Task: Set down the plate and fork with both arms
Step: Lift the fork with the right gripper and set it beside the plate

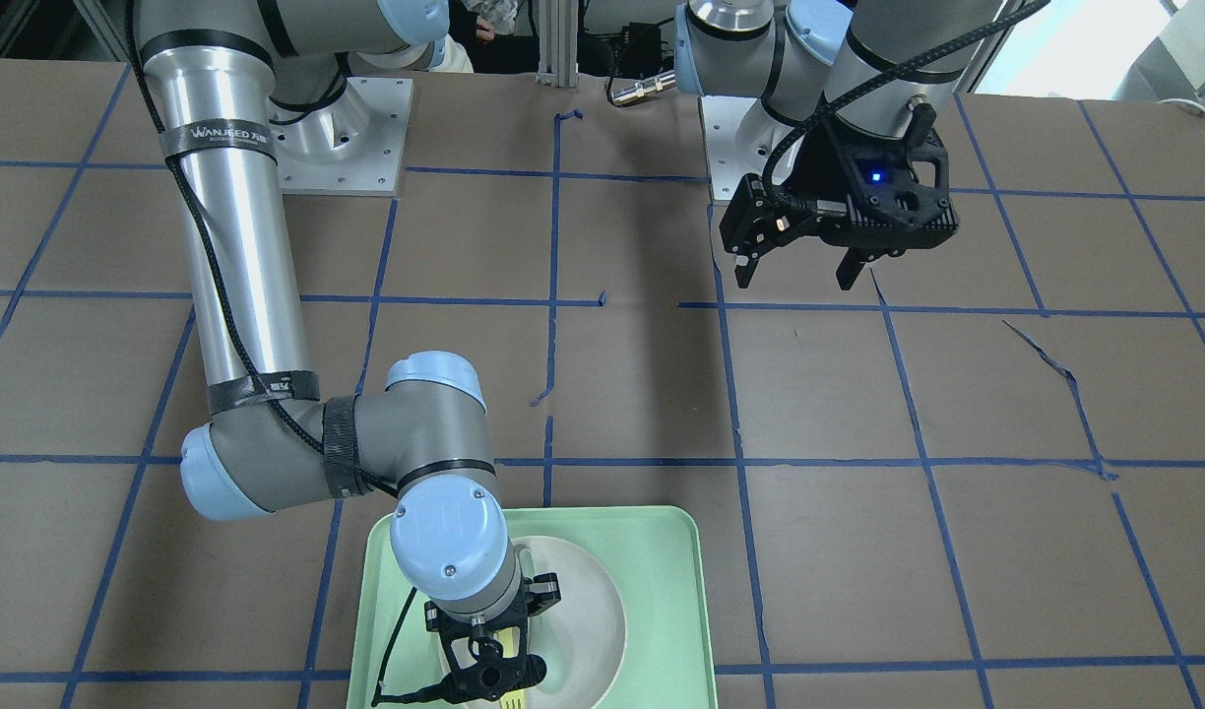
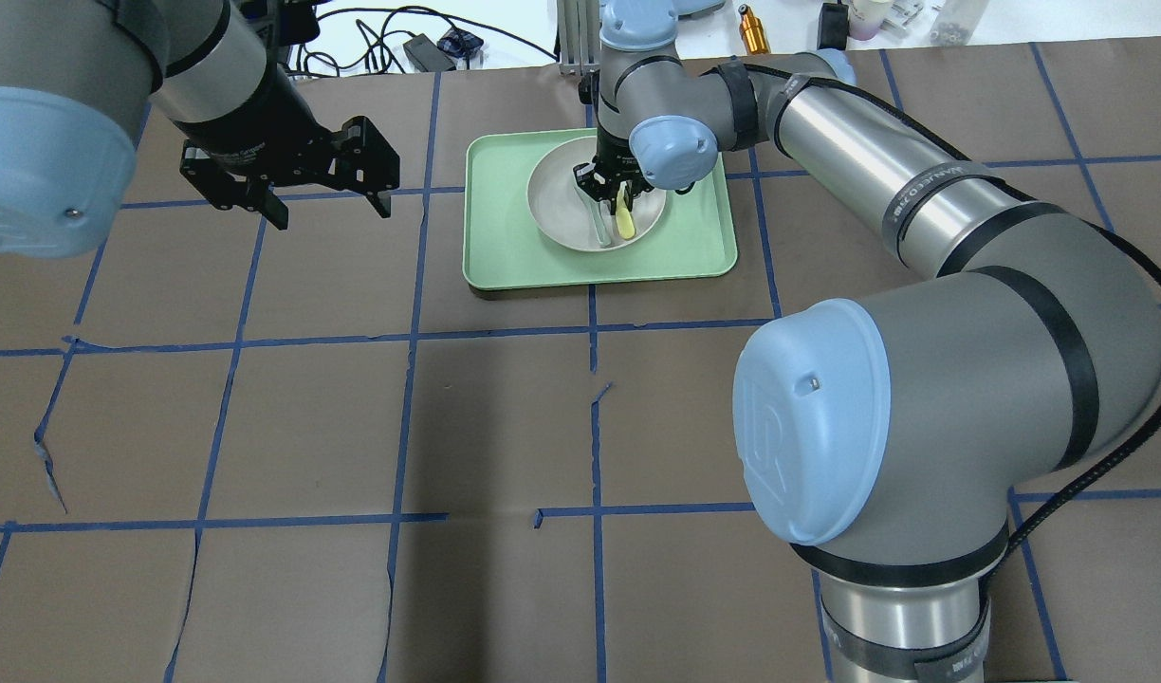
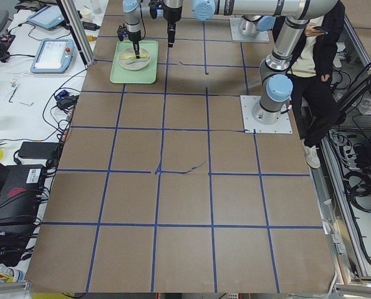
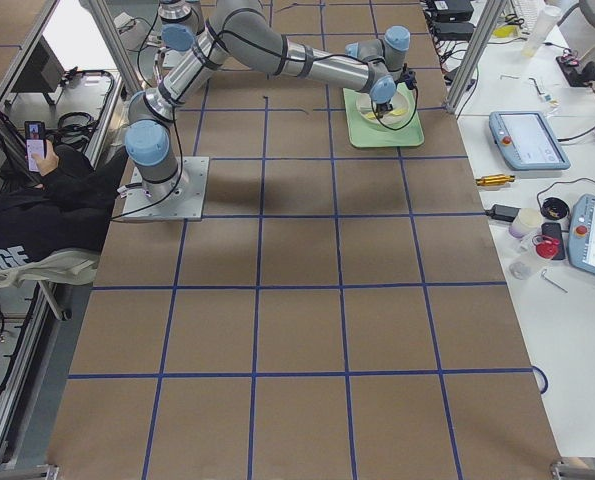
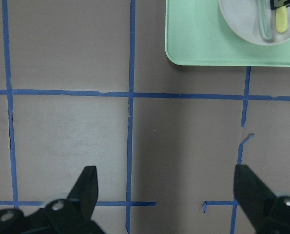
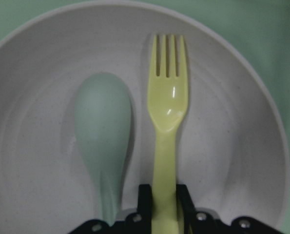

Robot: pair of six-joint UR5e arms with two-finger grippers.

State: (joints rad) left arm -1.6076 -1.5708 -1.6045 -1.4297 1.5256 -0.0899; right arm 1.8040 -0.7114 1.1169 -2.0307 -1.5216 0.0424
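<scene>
surface: table [image 2: 505, 427], covered in brown paper with a blue tape grid, the tape torn in places | lying on it: mint-green tray [image 2: 505, 256], flat, at the far side from the robot, about mid-width | bolted on it: right arm's base plate [image 1: 376, 148] and left arm's base plate [image 3: 250, 124], white, square, on the robot's side, well apart

Handle end of the fork [image 6: 167, 112] disappears inside the right gripper [image 6: 164, 197]; the spoon [image 6: 103, 122] loses its handle beneath it too.
</scene>
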